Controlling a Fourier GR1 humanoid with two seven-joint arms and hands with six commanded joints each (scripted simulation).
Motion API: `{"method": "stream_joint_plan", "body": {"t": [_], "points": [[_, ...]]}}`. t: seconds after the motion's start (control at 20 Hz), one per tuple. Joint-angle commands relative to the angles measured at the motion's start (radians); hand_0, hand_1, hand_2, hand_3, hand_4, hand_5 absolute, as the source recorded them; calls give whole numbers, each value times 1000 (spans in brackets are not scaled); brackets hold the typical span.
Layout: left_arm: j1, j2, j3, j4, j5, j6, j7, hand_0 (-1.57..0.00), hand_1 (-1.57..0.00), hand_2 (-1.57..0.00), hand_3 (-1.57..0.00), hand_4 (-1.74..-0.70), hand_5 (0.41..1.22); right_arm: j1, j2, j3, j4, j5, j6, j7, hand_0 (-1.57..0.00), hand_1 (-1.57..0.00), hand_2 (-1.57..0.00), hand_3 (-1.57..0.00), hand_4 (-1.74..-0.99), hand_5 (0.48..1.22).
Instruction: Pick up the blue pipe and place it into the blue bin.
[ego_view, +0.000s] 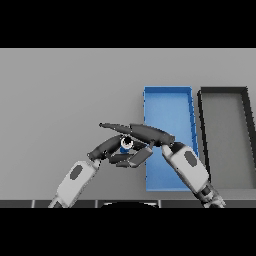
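Note:
The blue pipe (125, 145), a short blue tube with a pale open end, is held above the table just left of the blue bin (168, 99). My left hand (106, 148) comes in from the lower left, with its fingers and thumb curled round the pipe. From the lower right, my right hand (150, 134) meets it. Its straight fingers stretch left over the pipe and its thumb lies below, so the pipe sits between them. Most of the pipe's body is hidden by the two hands.
A dark grey bin (223, 91) stands right of the blue bin, side by side with it. My right forearm (189, 167) crosses the blue bin's near end. Bare grey table spreads to the left and behind the hands.

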Motion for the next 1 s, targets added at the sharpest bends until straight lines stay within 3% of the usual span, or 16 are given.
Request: {"method": "stream_joint_plan", "body": {"t": [0.0,0.05,0.15,0.2,0.25,0.3,0.4,0.45,0.6,0.65,0.7,0.85,0.9,0.95], "points": [[-7,9,13,-3,11,-12,-6,-1571,-1567,-1571,-1395,-1717,1221,-18,9,2,20,7,8,-5,-54,-83,-115,-43,-1268,519],[3,14,3,-1,-28,-15,-60,-1496,-1393,-1367,-1150,-1630,1221,-38,19,6,32,4,12,3,-138,-166,-193,-106,-1308,523],[-27,27,-19,0,-137,20,13,-993,-895,-875,-736,-1587,1221,-50,33,21,58,20,33,1,-478,-500,-500,-375,-1390,538],[-22,20,-16,-9,-145,30,9,-879,-828,-796,-667,-1611,1221,-49,35,24,56,9,42,-11,-697,-714,-714,-562,-1453,551],[-19,24,-8,-10,-138,22,-6,-895,-867,-845,-656,-1637,1221,-51,38,26,60,-6,45,-9,-872,-886,-886,-701,-1503,573],[0,11,0,-11,-116,21,-25,-1030,-1008,-990,-623,-1658,1192,-50,47,29,57,-38,41,11,-1012,-1023,-1023,-828,-1541,604],[7,-22,15,-11,-69,10,-35,-1225,-1211,-1199,-525,-1688,1203,-43,50,27,49,-71,24,38,-1213,-1220,-1220,-1096,-1492,706],[21,-38,11,-13,-52,8,-44,-1294,-1283,-1274,-533,-1698,1206,-47,59,22,48,-72,14,37,-1285,-1290,-1290,-1191,-1475,809],[12,-28,21,-2,-57,2,-70,-1429,-1423,-1419,-588,-1719,1214,-32,69,24,31,-6,12,0,-1424,-1427,-1427,-1376,-1456,1010],[10,-26,20,-9,-61,4,-46,-1458,-1453,-1449,-591,-1724,1215,-18,70,27,34,25,26,-54,-1454,-1456,-1456,-1415,-1459,1052],[8,-18,21,-8,-67,4,-52,-1480,-1454,-1474,-550,-1727,1216,-22,78,25,39,47,35,-72,-1477,-1479,-1479,-1446,-1465,1086],[-3,-13,11,7,-85,0,-75,-1499,-1356,-1521,-505,-1734,1219,17,95,19,7,35,60,-34,-1523,-1524,-1524,-1507,-1473,1152],[-7,-5,10,0,-84,-12,-76,-1426,-1220,-1350,-531,-1637,1219,19,102,6,10,17,67,-43,-1533,-1533,-1533,-1520,-1474,1166],[-13,-3,5,1,-94,-19,-72,-1407,-1190,-1242,-518,-1544,1219,13,113,1,12,20,62,-32,-1540,-1541,-1541,-1530,-1477,1177]]}}
